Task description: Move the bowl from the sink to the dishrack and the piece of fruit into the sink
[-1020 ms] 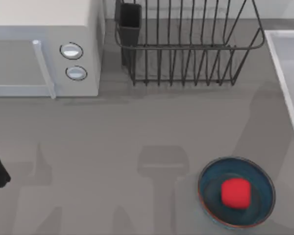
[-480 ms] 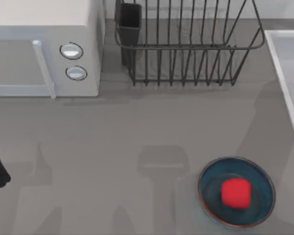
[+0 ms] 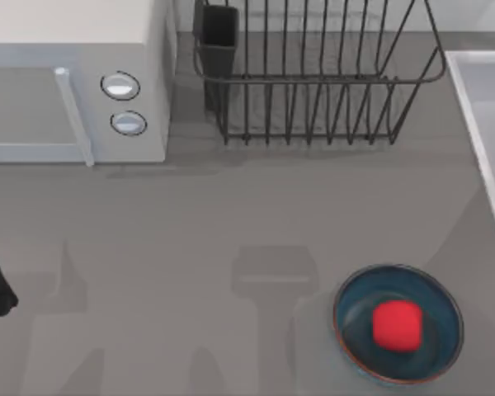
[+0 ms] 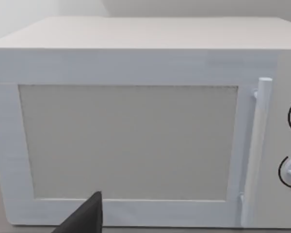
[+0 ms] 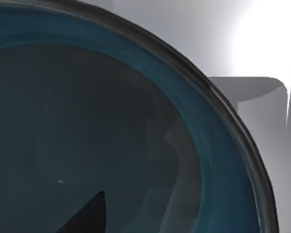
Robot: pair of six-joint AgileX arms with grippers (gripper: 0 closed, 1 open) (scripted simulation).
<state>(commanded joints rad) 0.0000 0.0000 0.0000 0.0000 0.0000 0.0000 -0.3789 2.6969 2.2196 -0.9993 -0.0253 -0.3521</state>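
No text, label, brand, number or sign can be read anywhere, not on the microwave [image 3: 74, 82] with its two plain round knobs [image 3: 120, 86] at the upper left of the frame.

Plain grey bench [image 3: 190, 239] fills most of the top view, matte, with soft shadows falling across its lower middle. White microwave [image 3: 74, 82] stands at the bench's far left: closed door with a frosted pane [image 4: 128, 141], vertical bar handle [image 4: 256, 150], two round knobs [image 3: 120, 86] stacked on its right panel. Pale wall strip behind the microwave. Even, diffuse light.
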